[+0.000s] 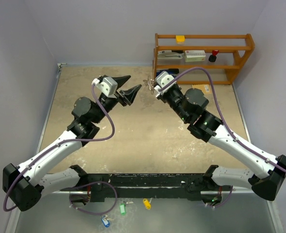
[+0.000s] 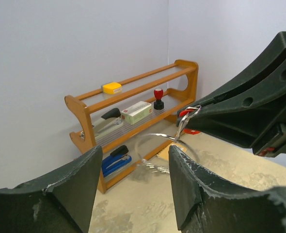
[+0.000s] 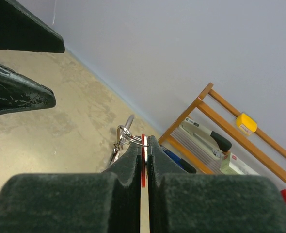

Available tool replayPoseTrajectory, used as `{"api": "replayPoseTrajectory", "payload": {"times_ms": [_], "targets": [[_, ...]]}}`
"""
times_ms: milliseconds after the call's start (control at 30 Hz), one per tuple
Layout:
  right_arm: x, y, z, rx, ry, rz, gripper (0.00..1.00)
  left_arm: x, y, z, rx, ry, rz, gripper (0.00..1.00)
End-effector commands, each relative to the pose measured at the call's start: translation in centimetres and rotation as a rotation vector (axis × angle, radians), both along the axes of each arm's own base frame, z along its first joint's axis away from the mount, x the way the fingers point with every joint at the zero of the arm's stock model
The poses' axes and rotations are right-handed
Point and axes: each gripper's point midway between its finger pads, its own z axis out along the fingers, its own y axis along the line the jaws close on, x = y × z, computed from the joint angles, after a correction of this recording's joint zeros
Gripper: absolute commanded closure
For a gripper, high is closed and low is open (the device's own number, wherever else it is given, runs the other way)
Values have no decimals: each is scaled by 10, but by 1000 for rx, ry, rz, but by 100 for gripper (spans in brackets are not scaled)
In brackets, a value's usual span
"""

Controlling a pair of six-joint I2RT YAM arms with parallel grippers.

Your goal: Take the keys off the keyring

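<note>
Left claw: released, empty.
Right claw: clenched on red plastic key tag.
Orange wooden rack: white box held, label unreadable.

No readable text, numbers or brand marks in any view. Only candidate is the white box on the middle shelf of the wooden rack. It has red and green print on its face, but that's too small and blurred to make out from the top camera or either wrist camera.
</note>
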Motion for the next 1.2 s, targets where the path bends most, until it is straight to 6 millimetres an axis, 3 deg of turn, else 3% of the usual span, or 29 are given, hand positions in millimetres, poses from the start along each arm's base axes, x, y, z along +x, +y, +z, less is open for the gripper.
{"api": "replayPoseTrajectory", "payload": {"times_ms": [0,633,1167], "targets": [[-8,-3,43,68,-90,17,100,-11,-7,24,-57,-60,-64,44],[-7,-1,39,70,-87,21,100,-9,-34,-4,-114,-37,-190,43],[-8,4,37,70,-82,39,100,-14,-44,0,-126,-139,-244,43]]}}
